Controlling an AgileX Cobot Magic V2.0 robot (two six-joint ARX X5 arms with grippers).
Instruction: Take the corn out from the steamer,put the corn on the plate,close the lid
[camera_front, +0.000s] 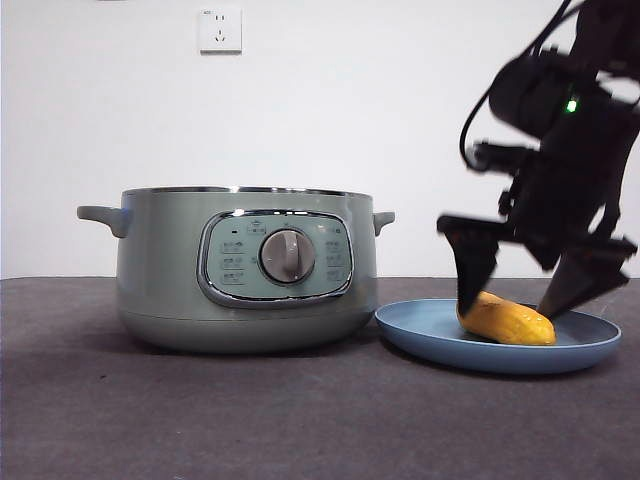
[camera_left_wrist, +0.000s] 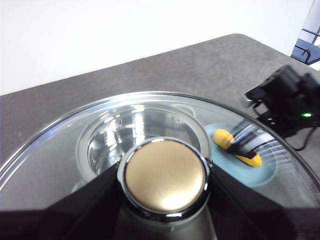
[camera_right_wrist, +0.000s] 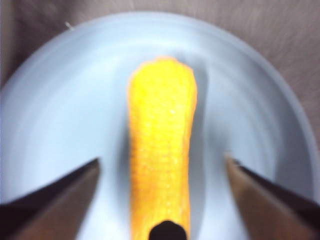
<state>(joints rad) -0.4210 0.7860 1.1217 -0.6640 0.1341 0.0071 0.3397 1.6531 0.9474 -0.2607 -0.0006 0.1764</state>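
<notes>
The corn (camera_front: 506, 320) lies on the light-blue plate (camera_front: 430, 338) to the right of the steamer (camera_front: 240, 265). My right gripper (camera_front: 515, 300) hangs over the plate, open, one jaw on each side of the corn (camera_right_wrist: 161, 165); a gap shows between each jaw and the cob above the plate (camera_right_wrist: 60, 115). My left gripper (camera_left_wrist: 165, 182) is shut on the knob (camera_left_wrist: 165, 180) of the glass lid (camera_left_wrist: 60, 150) and holds it up above the open steamer (camera_left_wrist: 142, 135). Through the glass I see the corn (camera_left_wrist: 235, 146) and the plate (camera_left_wrist: 267, 172). The lid is out of the front view.
The steamer stands open on the dark grey table (camera_front: 300, 420), its dial (camera_front: 287, 256) facing the front camera. A white wall with a socket (camera_front: 220, 30) is behind. The table's far edge (camera_left_wrist: 150, 55) shows beyond the pot.
</notes>
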